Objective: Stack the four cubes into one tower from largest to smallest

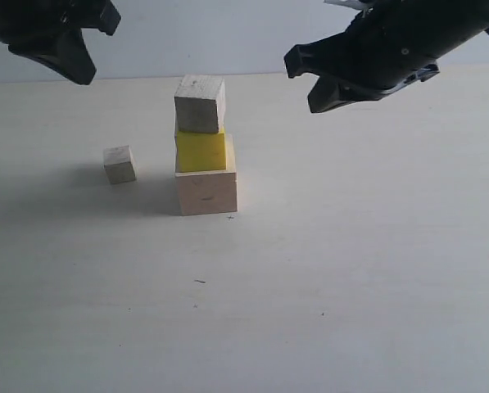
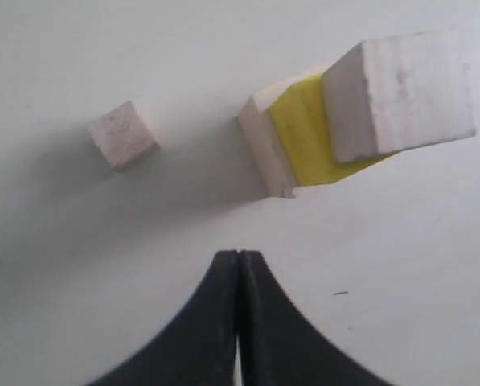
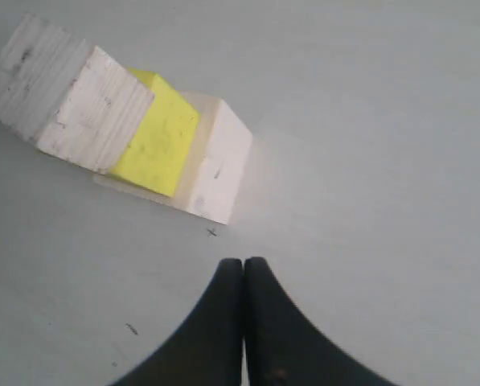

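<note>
A three-cube tower stands mid-table: the large pale wood cube [image 1: 206,191] lowest, the yellow cube [image 1: 201,151] on it, a small pale wood cube [image 1: 200,104] topmost, slightly turned. The same large cube [image 2: 265,149], yellow cube [image 2: 308,137] and top cube [image 2: 400,92] show in the left wrist view, and again as large cube [image 3: 217,165], yellow cube [image 3: 157,137] and top cube [image 3: 71,100] in the right wrist view. The other small pale cube [image 1: 119,164] [image 2: 124,134] lies alone left of the tower. My left gripper [image 2: 238,256] and right gripper [image 3: 244,263] hover shut and empty, apart from all cubes.
Both black arms hang high, the left arm [image 1: 52,33] at the upper left and the right arm [image 1: 391,49] at the upper right. The pale table [image 1: 350,286] bears a few small dark specks in front of the tower.
</note>
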### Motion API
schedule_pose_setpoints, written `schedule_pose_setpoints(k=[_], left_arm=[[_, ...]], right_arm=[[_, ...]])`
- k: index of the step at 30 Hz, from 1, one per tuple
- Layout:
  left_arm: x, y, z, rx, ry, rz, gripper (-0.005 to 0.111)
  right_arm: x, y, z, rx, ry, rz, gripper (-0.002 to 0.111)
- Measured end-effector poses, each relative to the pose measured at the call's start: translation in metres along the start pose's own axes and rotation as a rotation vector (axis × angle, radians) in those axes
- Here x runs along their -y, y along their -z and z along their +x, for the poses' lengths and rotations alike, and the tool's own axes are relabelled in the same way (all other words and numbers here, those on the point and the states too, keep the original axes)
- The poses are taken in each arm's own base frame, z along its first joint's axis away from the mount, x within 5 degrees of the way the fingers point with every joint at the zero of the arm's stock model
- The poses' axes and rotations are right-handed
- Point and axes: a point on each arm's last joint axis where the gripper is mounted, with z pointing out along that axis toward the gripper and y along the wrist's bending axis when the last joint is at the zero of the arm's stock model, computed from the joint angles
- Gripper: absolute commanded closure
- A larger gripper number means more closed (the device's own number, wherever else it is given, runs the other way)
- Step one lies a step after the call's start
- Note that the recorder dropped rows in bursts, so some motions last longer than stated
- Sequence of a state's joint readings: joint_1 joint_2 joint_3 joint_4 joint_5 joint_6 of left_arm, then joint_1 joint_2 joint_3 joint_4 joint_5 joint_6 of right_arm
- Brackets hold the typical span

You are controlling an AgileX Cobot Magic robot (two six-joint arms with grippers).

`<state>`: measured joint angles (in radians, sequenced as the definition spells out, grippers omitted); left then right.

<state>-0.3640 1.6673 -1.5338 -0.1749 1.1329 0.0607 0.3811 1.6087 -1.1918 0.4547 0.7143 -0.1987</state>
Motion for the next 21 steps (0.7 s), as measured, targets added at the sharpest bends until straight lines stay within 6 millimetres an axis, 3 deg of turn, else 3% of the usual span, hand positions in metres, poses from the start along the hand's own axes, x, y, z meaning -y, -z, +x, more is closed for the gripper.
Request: schedule_pose_setpoints(k=[11, 21], left_arm=[[-0.009, 0.002, -0.010, 0.116, -0.168, 0.172, 0.107], [-0.016, -0.026, -0.012, 0.057, -0.209, 0.234, 0.107]], right_arm=[[-0.003, -0.049, -0.027, -0.078, -0.068, -0.171, 0.108], [-0.001, -0.079, -0.043, -0.106, -0.119, -0.227, 0.108]])
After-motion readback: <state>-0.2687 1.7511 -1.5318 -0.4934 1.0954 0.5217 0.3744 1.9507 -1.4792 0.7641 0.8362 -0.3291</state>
